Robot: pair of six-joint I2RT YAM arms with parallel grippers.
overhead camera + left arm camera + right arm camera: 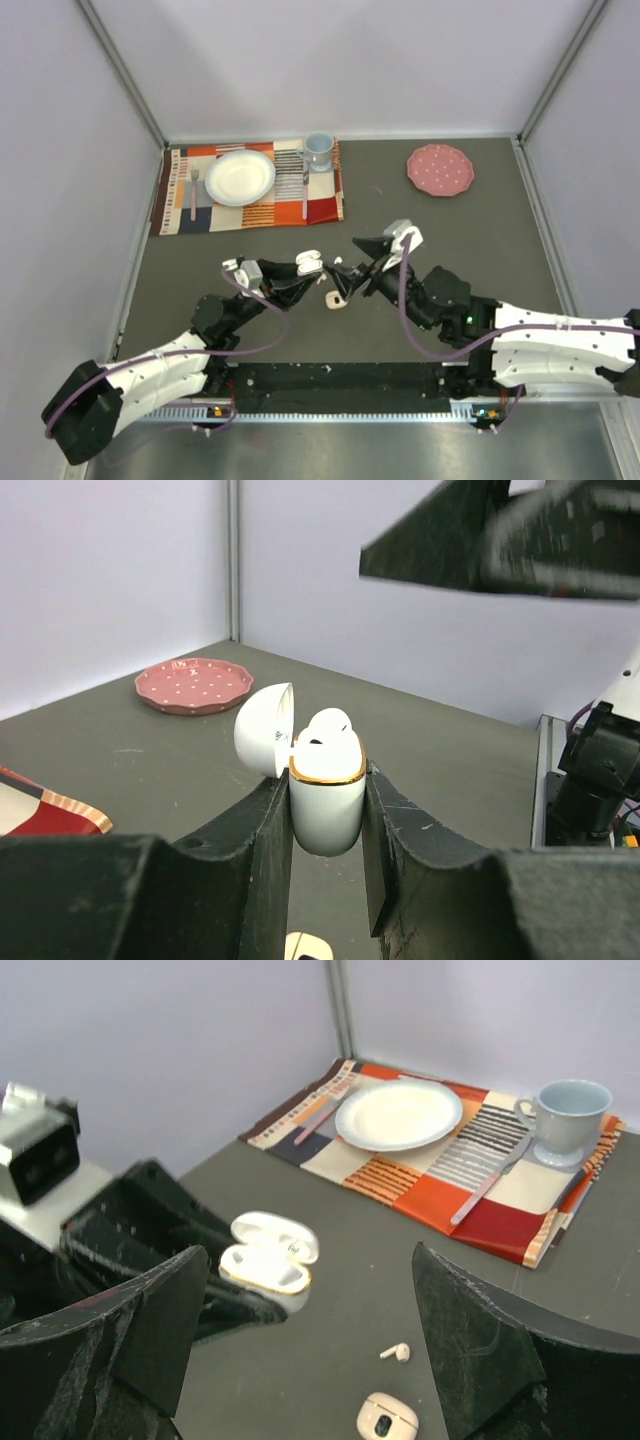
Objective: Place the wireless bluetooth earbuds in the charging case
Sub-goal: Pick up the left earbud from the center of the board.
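Case (265, 1265) gripped open by left gripper (325, 820), an earbud (328, 725) seated | right gripper (305, 1290) wide, empty | loose earbud (397, 1352) on table (330, 1330) awaits.

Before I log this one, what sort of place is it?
Probably a robot test cell, not a home: plain pale walls with metal corner posts enclose a dark grey tabletop, with a staged patchwork cloth placemat, white round plate and pale blue cup.
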